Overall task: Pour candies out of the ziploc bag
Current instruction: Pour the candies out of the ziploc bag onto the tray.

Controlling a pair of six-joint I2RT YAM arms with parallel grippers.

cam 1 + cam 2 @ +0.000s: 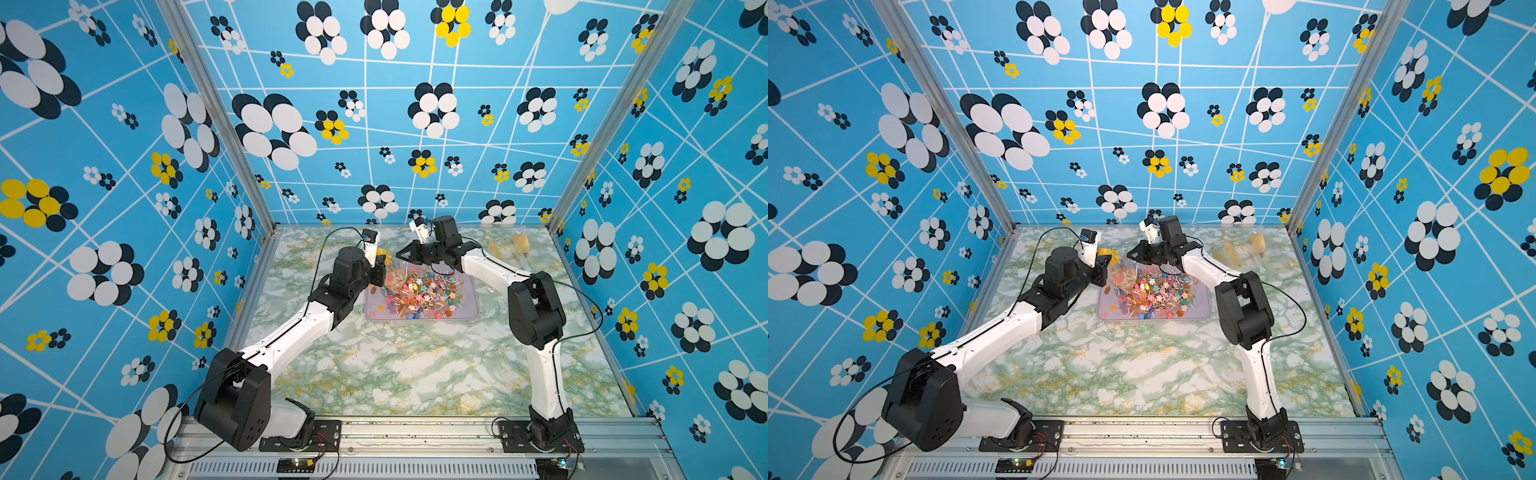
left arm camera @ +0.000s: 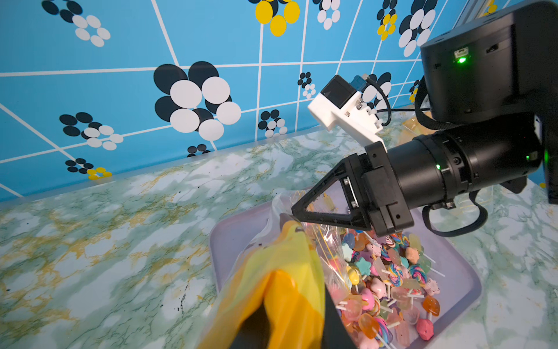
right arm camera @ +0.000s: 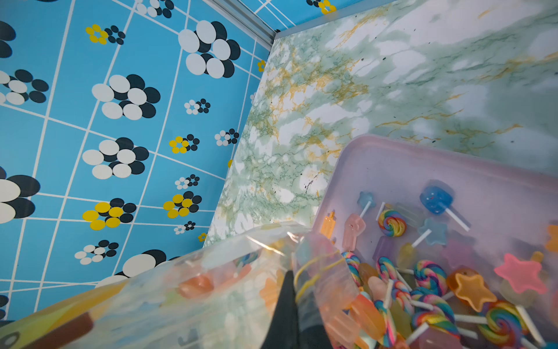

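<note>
L hand (image 1: 381, 266) & R hand (image 1: 400, 253) both pinching ziploc bag (image 3: 211, 287) over tray (image 1: 471, 301); candies (image 1: 424, 291) piled in tray.

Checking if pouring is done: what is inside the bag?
A few orange candies show through the clear bag; most lie in the tray. The yellow print covers the rest.

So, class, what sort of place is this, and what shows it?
Most likely a robot test booth: a left arm and right arm bolted to an aluminium rail, enclosed by blue flower-print walls, with a tray of candies on a marble-look tabletop.
</note>
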